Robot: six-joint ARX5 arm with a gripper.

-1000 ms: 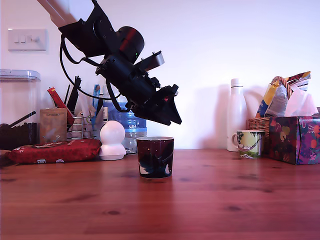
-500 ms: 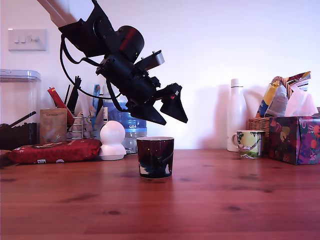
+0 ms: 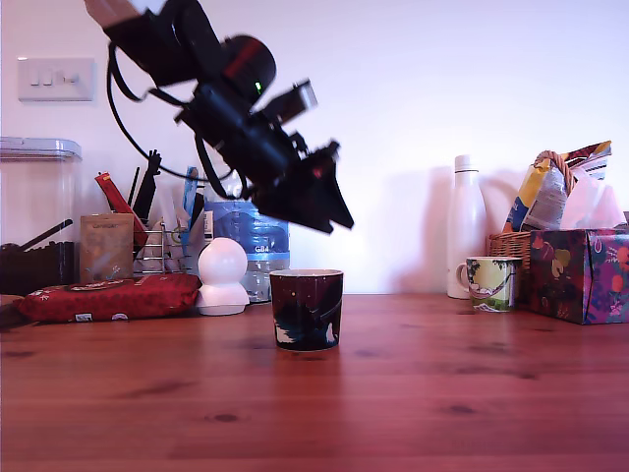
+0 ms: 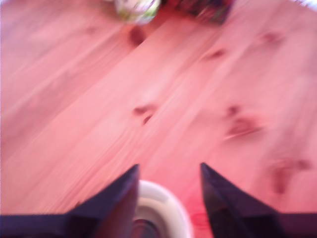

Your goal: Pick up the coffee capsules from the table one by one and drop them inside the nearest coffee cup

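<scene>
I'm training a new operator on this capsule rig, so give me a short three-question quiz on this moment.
1. True or false: the gripper is touching the coffee cup.
2. In the wrist view, the fingers stand: A) pressed together, B) apart with nothing between them, C) clamped on a capsule.
3. In the exterior view, which mug stands beside the white bottle?

Key:
1. False; it hangs above the rim.
2. B.
3. The pale green-yellow mug, at the exterior view's right on the table.

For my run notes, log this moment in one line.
tool open, empty | above coffee cup | no capsule visible on table
</scene>
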